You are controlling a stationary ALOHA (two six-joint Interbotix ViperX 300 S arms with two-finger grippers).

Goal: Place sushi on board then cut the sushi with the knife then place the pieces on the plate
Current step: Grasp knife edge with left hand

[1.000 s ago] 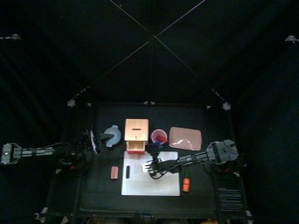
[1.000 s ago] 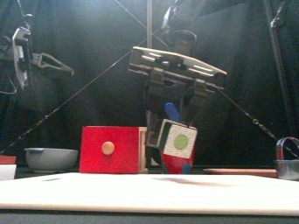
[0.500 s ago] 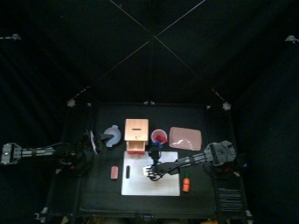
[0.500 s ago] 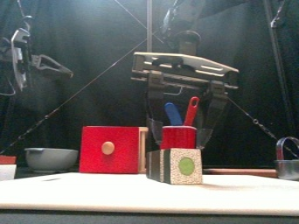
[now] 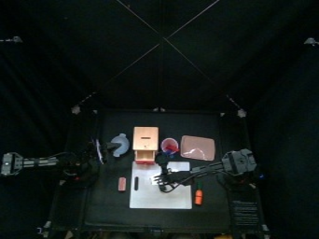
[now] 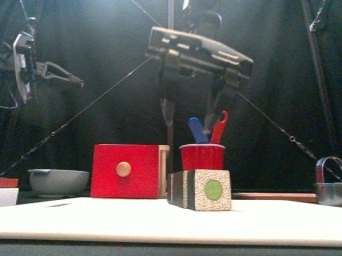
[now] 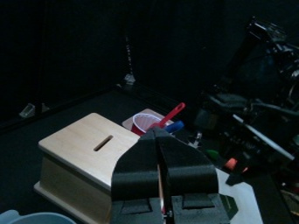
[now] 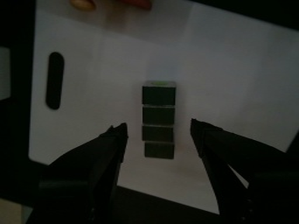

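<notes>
The sushi roll (image 6: pixel 203 189), a short row of dark green blocks with a pale speckled end, lies on the white cutting board (image 6: pixel 94 218). My right gripper (image 8: pixel 158 129) hangs open straight above the sushi roll (image 8: pixel 159 121), one jaw on each side and clear of it. In the front view the right gripper (image 6: pixel 201 100) is well above the roll. Behind the roll stands the red cup (image 6: pixel 203 157) with a blue knife (image 6: pixel 197 130) and a red knife (image 6: pixel 219 127). The pink tray (image 5: pixel 199 147) lies at the back right. My left gripper (image 7: pixel 160 144) rests shut at the table's left.
The wooden box (image 6: pixel 127 171) with its red drawer front stands left of the cup, and the blue-grey bowl (image 6: pixel 56 181) lies further left. A small red toy (image 5: pixel 122 183) lies left of the board and an orange one (image 5: pixel 197 196) right of it.
My right gripper set the tilted sushi roll down on the board, let go of it and rose, open. The left arm has not moved.
</notes>
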